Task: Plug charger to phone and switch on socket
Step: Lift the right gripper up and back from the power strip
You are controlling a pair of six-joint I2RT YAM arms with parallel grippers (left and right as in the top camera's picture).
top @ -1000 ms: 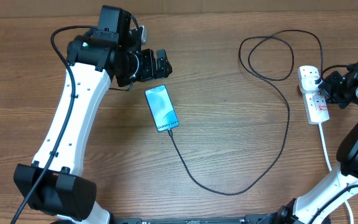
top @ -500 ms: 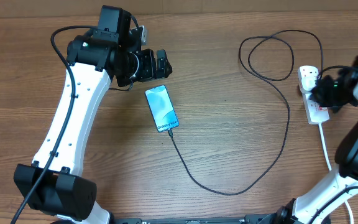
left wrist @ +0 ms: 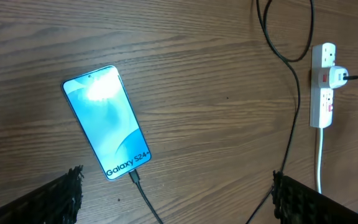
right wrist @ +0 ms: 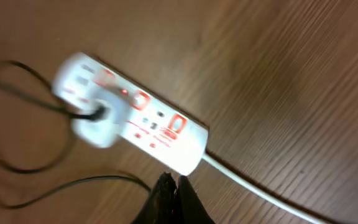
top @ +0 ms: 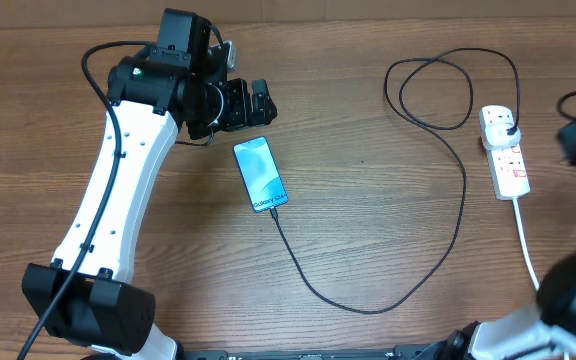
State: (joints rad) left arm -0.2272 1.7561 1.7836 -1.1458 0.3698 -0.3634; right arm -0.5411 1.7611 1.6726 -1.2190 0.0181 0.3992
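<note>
The phone (top: 260, 175) lay face up on the bench (top: 368, 220), its screen lit, just beside the left gripper (top: 256, 103) and not touching it. In the left wrist view the left jaws stood wide, one dark fingertip (left wrist: 64, 196) at each lower corner, and held nothing. The phone sat ahead of them, nearer the left-hand finger. The charger (top: 388, 308) had its small tip in the phone's near end. Its black cable ran across the bench in one wide sweep and one closed loop to a plug (left wrist: 335, 76) seated in the socket (top: 505, 152).

The right gripper (right wrist: 173, 188) hung to the side of the socket and apart from it. In the right wrist view its jaws were drawn together to a narrow point with nothing between them, and the strip lay beyond their tips.

The right wrist view was badly smeared. The strip showed red marks there, but I could not count the switches or tell their position. Overhead, the right gripper was a dark blur cut by the frame edge. The socket's white cord (top: 524, 240) ran off toward the lower edge.

In all there were one phone, one charger, one socket and two arms.
</note>
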